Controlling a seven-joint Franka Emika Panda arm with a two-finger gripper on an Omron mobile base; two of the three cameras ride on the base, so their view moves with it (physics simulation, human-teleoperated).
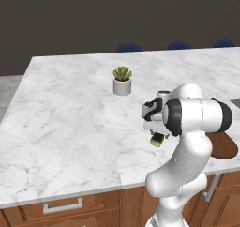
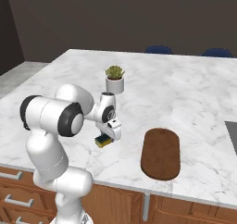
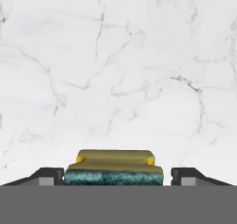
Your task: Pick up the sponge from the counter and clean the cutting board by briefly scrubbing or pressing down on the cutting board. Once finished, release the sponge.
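The sponge (image 3: 113,170), yellow with a dark green layer, lies on the white marble counter (image 3: 115,79), between my two finger tips. My gripper (image 3: 113,174) is open and straddles it; a narrow gap shows beside the right finger tip (image 3: 185,176). From the base, the hand points down over the sponge (image 1: 158,139) (image 2: 103,141) near the counter's front edge. The dark reddish-brown cutting board (image 2: 160,153) (image 1: 224,146) lies flat to the right of the sponge, apart from it and partly hidden by my arm in the left base view.
A small white pot with a green plant (image 1: 122,80) (image 2: 114,79) stands farther back on the counter (image 1: 70,109). Blue chair backs (image 1: 129,48) show beyond the far edge. Brown cabinets with drawer handles (image 1: 63,206) lie below the front edge.
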